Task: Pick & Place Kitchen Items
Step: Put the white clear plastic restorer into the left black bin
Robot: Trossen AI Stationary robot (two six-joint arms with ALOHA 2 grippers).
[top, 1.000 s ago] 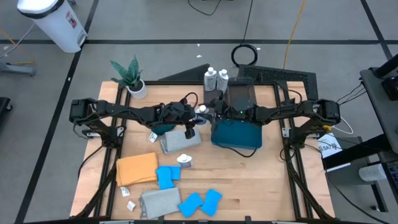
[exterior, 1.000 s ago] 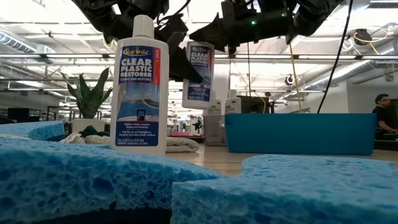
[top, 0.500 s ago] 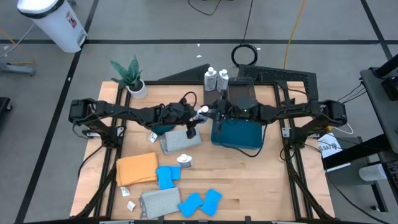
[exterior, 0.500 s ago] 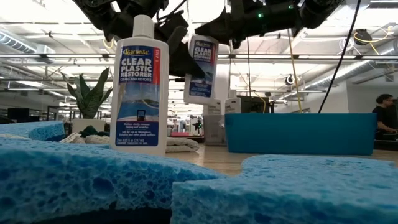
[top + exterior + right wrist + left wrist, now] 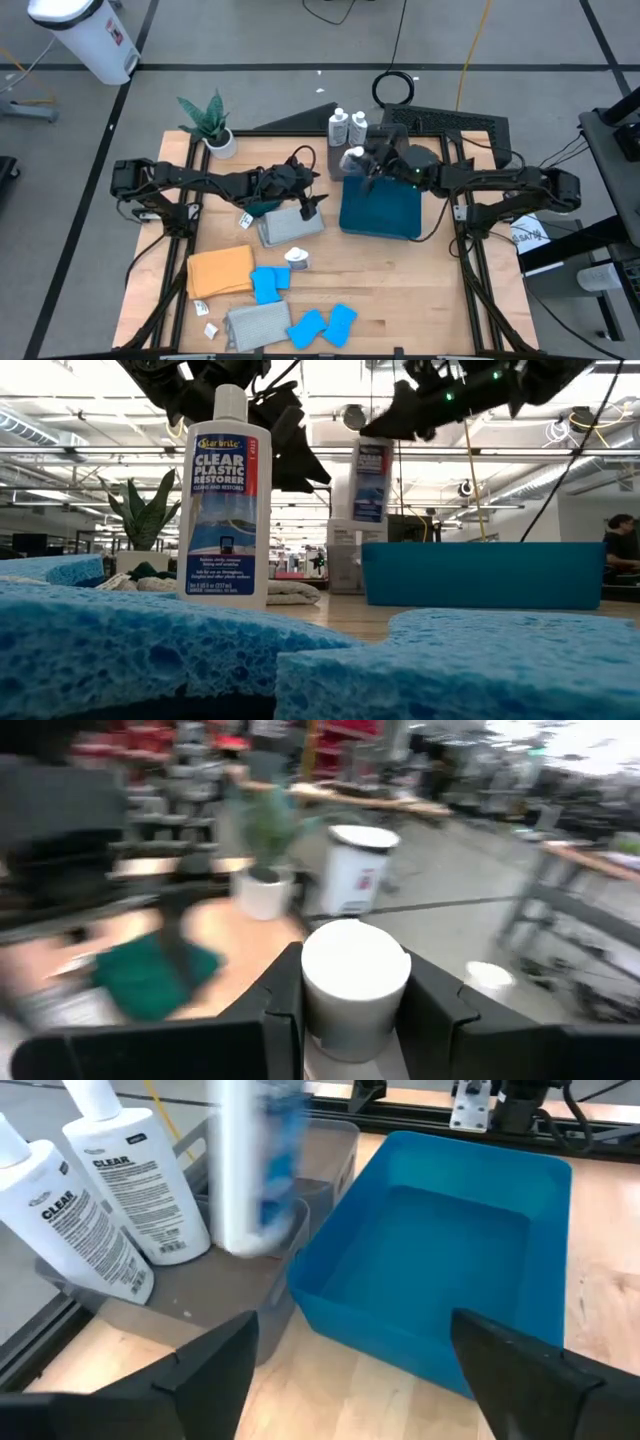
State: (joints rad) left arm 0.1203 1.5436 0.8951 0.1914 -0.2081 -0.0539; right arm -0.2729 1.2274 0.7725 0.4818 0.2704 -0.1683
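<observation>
My right gripper (image 5: 358,166) is shut on a small white bottle with a blue label (image 5: 371,482), held in the air over the far left corner of the blue bin (image 5: 381,210). My left gripper (image 5: 317,203) stands open and empty above the grey cloth (image 5: 290,227), its fingers wide apart in the left wrist view (image 5: 352,1332). Two more bottles (image 5: 347,125) stand upright in the dark grey tray (image 5: 190,1290). Another bottle (image 5: 297,258) stands on the table near the blue sponges (image 5: 268,283). The orange cloth (image 5: 220,270) lies flat at the left. My right gripper pinches the bottle's white cap (image 5: 355,982) between its two fingers (image 5: 284,1010), which come in about level from the table's right. The bottle hangs below the fingers, nearly upright, lifted clear of the bin and the table.
A potted plant (image 5: 210,125) stands at the far left corner. A dark green cloth (image 5: 262,207) lies by the left arm, and a second grey cloth (image 5: 257,322) with more sponges (image 5: 322,325) lies near the front edge. Bare wood shows at the front right.
My left gripper has opened and let go of the bottle, staying where it was. My right gripper has carried the bottle by its cap toward the table's right and far edges and a little up, from beside the left gripper to above the bin's far left corner.
</observation>
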